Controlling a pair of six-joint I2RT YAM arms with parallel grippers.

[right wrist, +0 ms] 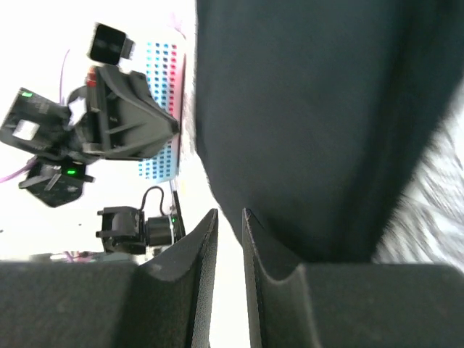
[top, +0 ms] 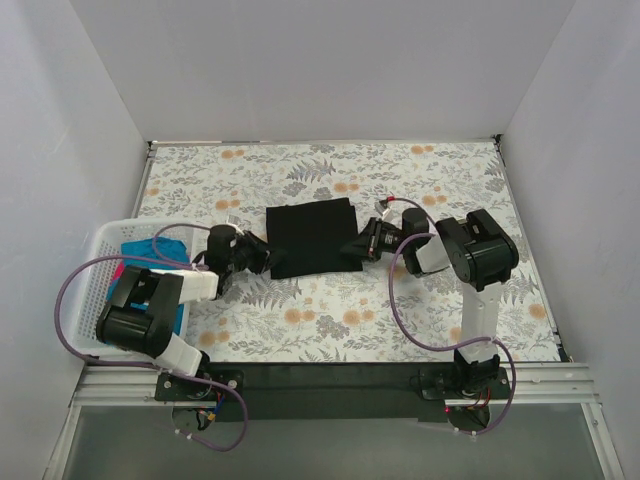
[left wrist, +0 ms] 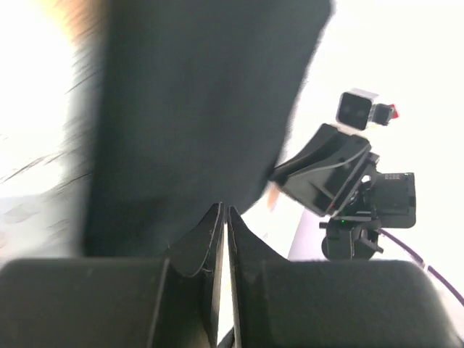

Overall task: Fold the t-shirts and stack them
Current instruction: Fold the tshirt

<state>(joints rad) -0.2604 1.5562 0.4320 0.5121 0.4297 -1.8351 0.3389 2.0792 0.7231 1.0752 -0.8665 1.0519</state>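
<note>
Step in hand: fold of the black t-shirt [top: 312, 237], which lies as a compact rectangle at mid-desk [top: 400, 320], one tool at each near corner. The left tool [top: 264, 257] sits at the near-left corner. In the wrist view its fingers [left wrist: 210, 239] are pressed together w/ the tips at the dark cloth edge, so it reads as clamped on that corner. The right tool [top: 353, 249] sits at the near-right corner. Its wrist view shows the fingers [right wrist: 203, 246] a narrow gap apart w/ bright desk between them, but it reads as clamped on that corner. Judged next move: lift both corners level and carry them toward the far edge, keeping even tension so the fold line stays straight. The white lattice basket [top: 100, 240] at the left desk edge holds the teal t-shirt [top: 150, 248] and a bit of pink cloth [top: 119, 270], neither folded yet. Limits: both wrist views are overexposed and blurred. How many cloth layers the left tool holds cannot be told. Sleeves and collar of the black tee are not visible. The left arm covers most of the teal tee, and only a sliver of the pink shows.
</note>
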